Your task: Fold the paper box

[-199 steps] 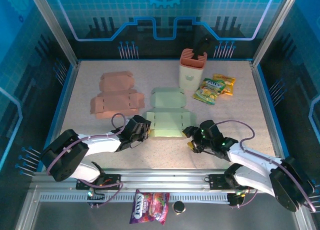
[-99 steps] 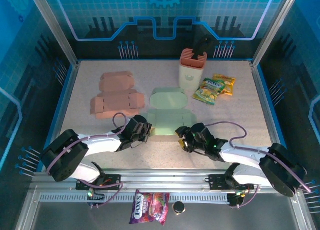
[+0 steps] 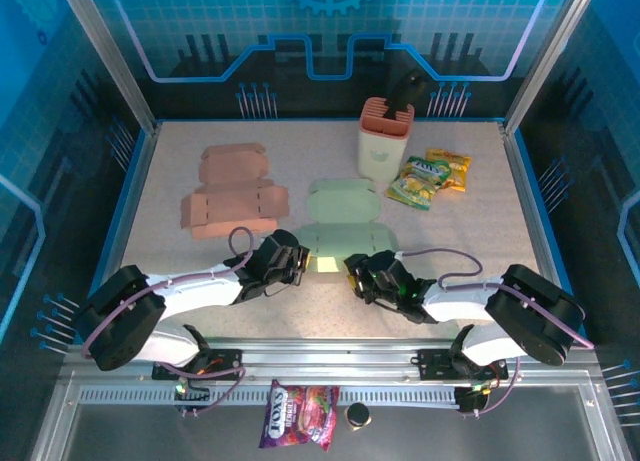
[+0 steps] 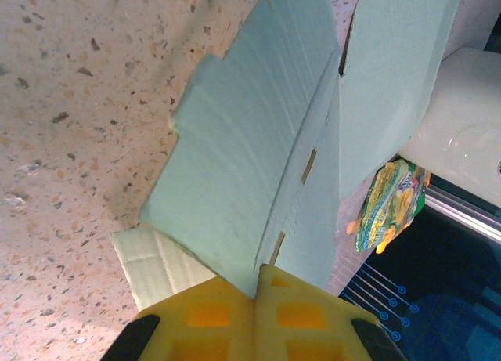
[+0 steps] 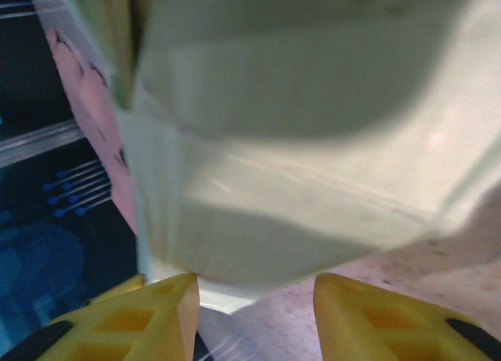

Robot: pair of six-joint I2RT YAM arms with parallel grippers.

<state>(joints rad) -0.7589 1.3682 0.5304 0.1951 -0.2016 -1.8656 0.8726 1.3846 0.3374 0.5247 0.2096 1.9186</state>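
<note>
Box flat mid-frame, long axis up-down. Left tool pinched on lower-left flap; right tool spread open astride lower-right edge, ungripped.

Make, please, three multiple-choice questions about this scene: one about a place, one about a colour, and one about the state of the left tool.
1. In the top view, where does the pink paper box lie, relative to the green paper box?
A. to its right
B. to its left
C. on top of it

2. Which colour have the fingers of the left tool?
A. yellow
B. red
C. white

3. How is the left tool?
A. open, away from both boxes
B. shut on the pink paper box
C. shut on an edge of the green paper box

Answers: 1 B, because the pink sheet lies left of the green one in the top view. 2 A, because the left wrist view shows both of them yellow. 3 C, because in that view they press together on the green card's edge.
</note>
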